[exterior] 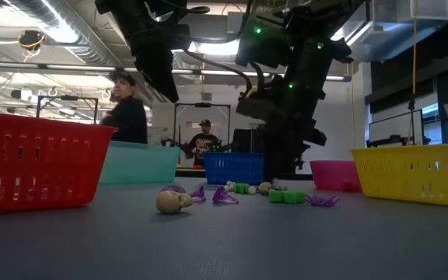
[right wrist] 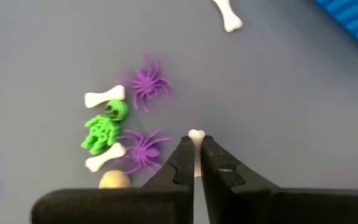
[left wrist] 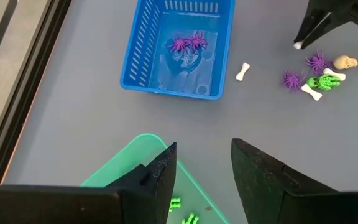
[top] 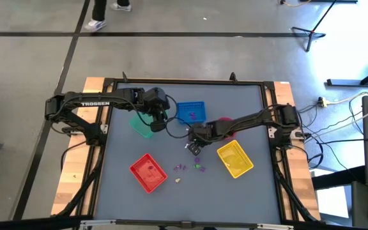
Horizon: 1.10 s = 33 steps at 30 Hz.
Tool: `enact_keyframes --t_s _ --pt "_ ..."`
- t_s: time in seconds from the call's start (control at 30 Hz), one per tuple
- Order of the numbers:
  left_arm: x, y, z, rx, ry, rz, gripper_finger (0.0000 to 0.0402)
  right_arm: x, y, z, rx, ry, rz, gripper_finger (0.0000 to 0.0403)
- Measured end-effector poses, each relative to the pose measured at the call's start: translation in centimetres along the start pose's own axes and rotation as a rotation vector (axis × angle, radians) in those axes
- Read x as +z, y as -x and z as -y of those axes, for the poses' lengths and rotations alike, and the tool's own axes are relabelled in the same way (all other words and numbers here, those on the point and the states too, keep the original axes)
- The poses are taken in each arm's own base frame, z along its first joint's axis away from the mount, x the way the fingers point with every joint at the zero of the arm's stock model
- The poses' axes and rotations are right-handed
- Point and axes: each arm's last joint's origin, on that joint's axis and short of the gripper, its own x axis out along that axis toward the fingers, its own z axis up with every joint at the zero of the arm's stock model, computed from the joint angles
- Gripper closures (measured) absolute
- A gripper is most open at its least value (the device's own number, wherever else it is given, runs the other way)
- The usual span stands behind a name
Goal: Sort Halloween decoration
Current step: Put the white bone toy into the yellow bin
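Right gripper (right wrist: 196, 163) at frame centre, clenched on a white bone (right wrist: 196, 138), left gripper (left wrist: 204, 165) released above green tray (left wrist: 143, 162), purple spiders (left wrist: 187, 44) in blue tray (left wrist: 143, 59).

A grey table (top: 254, 102) carries five plastic trays: a blue tray (top: 191, 112) near the middle, a green tray (top: 142, 125) just beside it, a red tray (top: 148, 172) toward the front and a yellow tray (top: 235, 158) well apart from the red. A pink tray (exterior: 333, 174) sits between the blue and yellow trays. Two people (exterior: 128, 111) stand in the room behind the table.
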Motion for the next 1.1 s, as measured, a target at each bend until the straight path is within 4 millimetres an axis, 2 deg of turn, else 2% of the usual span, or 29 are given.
enact_keyframes --t_s 0.23,0.37,0.63,0.97,1.1 --pt "0.0 0.0 0.0 0.0 -0.001 -0.002 0.0264 0.1 1.0 -0.2 0.078 0.024 -0.03 0.0394" --pt "0.0 0.0 0.0 0.0 0.0 -0.002 0.0264 0.0 1.8 -0.5 0.18 0.066 -0.084 0.0394" --pt "0.0 0.0 0.0 -0.001 0.0 0.0 0.0264 0.1 5.3 -0.7 0.382 0.134 -0.131 0.0394" --pt "0.0 0.0 0.0 0.0 0.0 0.001 0.0264 -1.6 9.6 1.4 0.307 0.16 -0.25 0.0394" --pt "0.0 0.0 0.0 0.0 0.0 0.001 0.0264 -2.7 10.7 2.6 0.24 0.199 -0.346 0.0394"
